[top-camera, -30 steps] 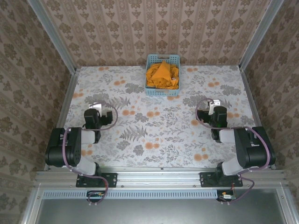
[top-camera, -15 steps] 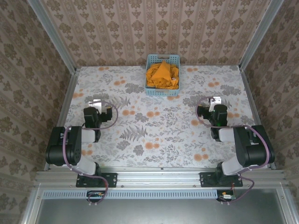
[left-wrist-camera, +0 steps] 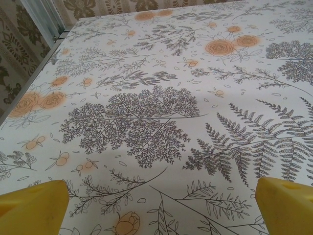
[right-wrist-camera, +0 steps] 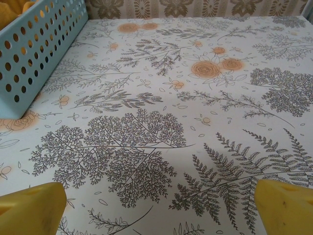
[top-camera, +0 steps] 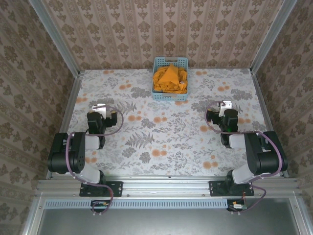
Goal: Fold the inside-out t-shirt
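Crept slightly toward 12 o'clock with left gripper (left-wrist-camera: 159, 196) and right gripper (right-wrist-camera: 159, 188), both spread wide, empty. Still far from inside-out t-shirt (top-camera: 169, 78) in basket (top-camera: 170, 58) at 12 o'clock; no folding yet.

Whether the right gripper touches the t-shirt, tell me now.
Apart. The top external view shows bare table between the open right gripper and the t-shirt, bunched inside the blue basket.

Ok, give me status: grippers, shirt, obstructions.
Both open and empty: left gripper, right gripper, low over the table. Orange t-shirt bunched in the blue basket at the far edge, untouched. Basket walls hem it in.
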Controlling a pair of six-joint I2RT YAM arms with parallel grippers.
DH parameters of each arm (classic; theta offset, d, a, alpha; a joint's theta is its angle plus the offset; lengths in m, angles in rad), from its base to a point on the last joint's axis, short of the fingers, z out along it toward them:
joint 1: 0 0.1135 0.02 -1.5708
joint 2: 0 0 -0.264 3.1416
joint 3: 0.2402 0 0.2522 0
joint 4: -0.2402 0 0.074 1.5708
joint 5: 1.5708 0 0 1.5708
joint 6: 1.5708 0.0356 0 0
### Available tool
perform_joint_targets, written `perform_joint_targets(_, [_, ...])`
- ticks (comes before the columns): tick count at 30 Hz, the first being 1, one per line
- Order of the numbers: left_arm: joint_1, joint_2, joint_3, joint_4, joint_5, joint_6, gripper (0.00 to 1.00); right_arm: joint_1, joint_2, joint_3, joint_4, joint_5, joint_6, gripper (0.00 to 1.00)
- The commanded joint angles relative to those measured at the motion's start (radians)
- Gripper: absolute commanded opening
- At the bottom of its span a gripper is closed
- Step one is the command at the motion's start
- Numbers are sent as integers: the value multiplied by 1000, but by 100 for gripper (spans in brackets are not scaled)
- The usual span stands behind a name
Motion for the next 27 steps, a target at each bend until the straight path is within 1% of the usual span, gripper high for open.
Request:
perform_joint_targets(1, [8,12,29,19,19,15,100,6,15,21,38,17,15,100])
perform_joint_targets(4, [9,10,29,21,20,15,100,7,14,19,39,17,15,100])
perform_joint_targets(6, [1,-6,21,23,-2,20,100,6,12,14,48,0,6,100])
perform_joint_targets(8, [-20,-56,3,19,-28,38,100,8,-10,2,49,-38,-13,100])
perform_joint_targets(12, [-82,-183,-29,-23,-98,86,100,18,-84,-19,25,-44,-27,100])
perform_joint_targets(15, [-126,-284,-13,-119,-140,105,100,28,-173,3,-98,-41,-42,100])
perform_joint_targets(17, [-138,-330,12,-174,-155,55,100,36,-231,20,-178,-45,-45,100])
perform_joint_targets(21, [-149,-415,72,-309,-68,-45,100,42,-369,82,-394,-42,-17,100])
perform_joint_targets(23, [-152,-448,100,-363,-59,-111,100,42,-444,118,-489,-33,21,100])
perform_joint_targets(25, [-153,-466,134,-409,-106,-227,100,43,-514,160,-588,38,116,100])
perform_joint_targets(27, [-151,-471,192,-544,-202,-391,100,41,-567,200,-676,114,243,100])
